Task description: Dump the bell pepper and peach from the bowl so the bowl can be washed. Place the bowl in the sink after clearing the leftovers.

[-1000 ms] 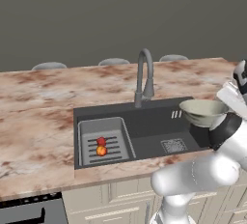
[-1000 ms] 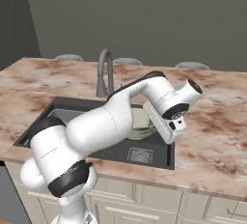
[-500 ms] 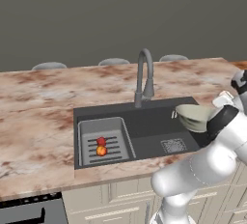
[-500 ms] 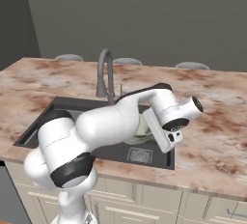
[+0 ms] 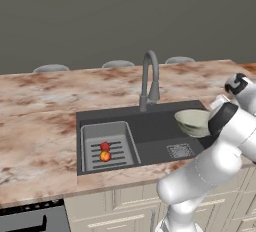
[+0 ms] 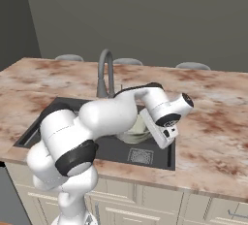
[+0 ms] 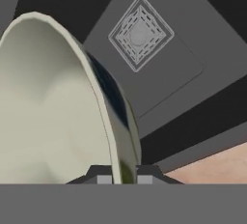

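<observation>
Fingers (image 7: 120, 177) clamped on the bowl (image 7: 58, 102) rim, one tip each side of the wall. Bowl empty, hanging over the sink (image 5: 150, 128) basin's right end, above the floor. Drain (image 7: 140, 32) sits at about 12 o'clock from the fingers in the hand view. Bell pepper (image 5: 104, 146) and peach (image 5: 105, 156) touching on the ribbed tray (image 5: 92, 148). Tap (image 5: 148, 78) beyond, stools (image 5: 45, 101) behind.

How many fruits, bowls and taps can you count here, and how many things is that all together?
Fruits: 2, the red bell pepper and the orange-yellow peach, both on the ribbed tray of the sink.
Bowls: 1, the pale bowl, its rim pinched by the gripper over the basin.
Taps: 1, the grey gooseneck tap.
Total: 4
</observation>
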You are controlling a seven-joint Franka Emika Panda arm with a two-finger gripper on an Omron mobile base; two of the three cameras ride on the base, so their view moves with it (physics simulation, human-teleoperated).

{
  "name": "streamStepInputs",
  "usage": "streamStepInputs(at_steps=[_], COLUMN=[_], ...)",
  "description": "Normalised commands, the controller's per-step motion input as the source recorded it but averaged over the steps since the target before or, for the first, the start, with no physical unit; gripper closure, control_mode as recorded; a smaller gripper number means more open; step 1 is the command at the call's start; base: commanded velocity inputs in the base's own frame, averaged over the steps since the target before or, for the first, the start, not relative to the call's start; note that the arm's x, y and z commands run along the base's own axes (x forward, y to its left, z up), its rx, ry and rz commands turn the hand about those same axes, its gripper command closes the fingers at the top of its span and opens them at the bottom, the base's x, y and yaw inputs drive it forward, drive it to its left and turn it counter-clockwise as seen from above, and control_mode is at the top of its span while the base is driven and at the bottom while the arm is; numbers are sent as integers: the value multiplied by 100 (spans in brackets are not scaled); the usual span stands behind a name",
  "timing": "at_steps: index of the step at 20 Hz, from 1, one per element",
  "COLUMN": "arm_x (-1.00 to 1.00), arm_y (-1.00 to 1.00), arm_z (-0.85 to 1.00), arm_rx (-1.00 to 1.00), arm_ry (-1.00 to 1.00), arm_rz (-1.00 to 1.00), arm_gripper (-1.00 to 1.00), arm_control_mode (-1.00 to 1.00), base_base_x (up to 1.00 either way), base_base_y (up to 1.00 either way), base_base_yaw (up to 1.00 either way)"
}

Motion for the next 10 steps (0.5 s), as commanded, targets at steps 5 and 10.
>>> streamStepInputs(at_steps=[5,10], arm_x=[17,19], arm_y=[0,0], arm_z=[-44,-43], arm_rx=[-7,-4], arm_ry=[0,0], arm_rz=[0,0], arm_gripper=[100,100], arm_control_mode=[-100,-100], base_base_x=[0,0], base_base_y=[0,0], base_base_yaw=[0,0])
